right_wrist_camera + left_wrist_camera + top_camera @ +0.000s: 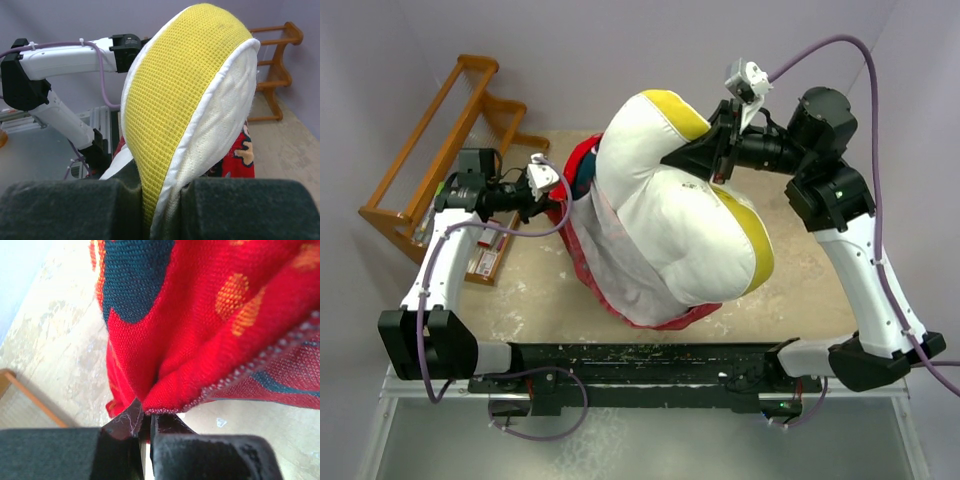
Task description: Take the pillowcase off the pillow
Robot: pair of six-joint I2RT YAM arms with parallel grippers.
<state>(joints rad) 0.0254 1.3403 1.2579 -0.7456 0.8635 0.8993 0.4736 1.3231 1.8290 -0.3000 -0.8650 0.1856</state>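
Note:
The cream-white pillow (665, 215) with its yellow side band fills the middle of the table, mostly out of the red pillowcase (582, 165), which bunches at its left and under its near edge. My left gripper (552, 190) is shut on a fold of the pillowcase (200, 330), its fingertips (131, 421) pinching the hem. My right gripper (720, 150) is shut on the pillow's upper middle, where it folds by the yellow band (175, 100), holding it raised. A bit of printed pillowcase (240, 157) shows behind the pillow.
A wooden rack (440, 140) stands at the far left beside the left arm. The beige table top (520, 290) ends at a black rail (640, 365) in front. Purple cables loop from both arms.

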